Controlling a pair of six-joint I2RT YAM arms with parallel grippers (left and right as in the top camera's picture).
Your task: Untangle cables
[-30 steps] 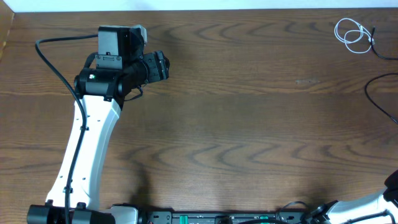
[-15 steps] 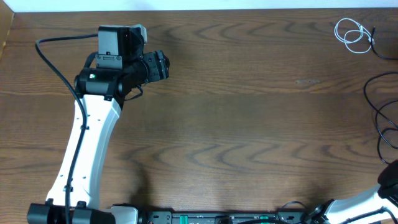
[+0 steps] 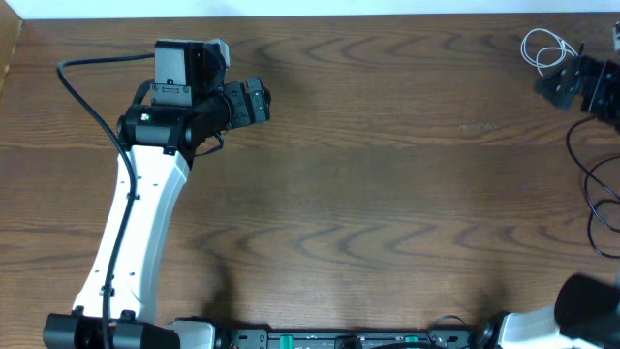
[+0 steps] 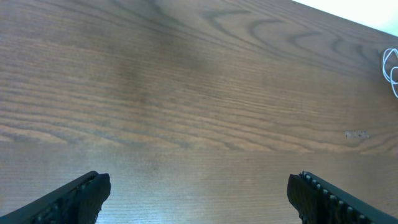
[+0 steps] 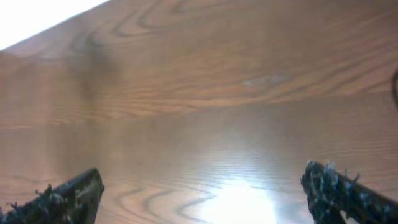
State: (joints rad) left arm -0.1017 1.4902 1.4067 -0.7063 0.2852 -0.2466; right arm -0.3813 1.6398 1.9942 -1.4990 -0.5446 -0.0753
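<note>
Both pincers spread, nothing between the fingers. Left gripper (image 4: 198, 186) over the table (image 4: 199, 93), far left. Right gripper (image 5: 202, 186) far right, just beside the white cable (image 3: 544, 53), coiled in the far-right corner.

One white cable (image 3: 543, 51), one table (image 3: 387, 194), two tools: left tool (image 3: 263, 101), right tool (image 3: 552, 85).

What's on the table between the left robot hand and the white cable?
Nothing: the overhead view shows only bare wooden table between the left gripper and the white cable.
</note>
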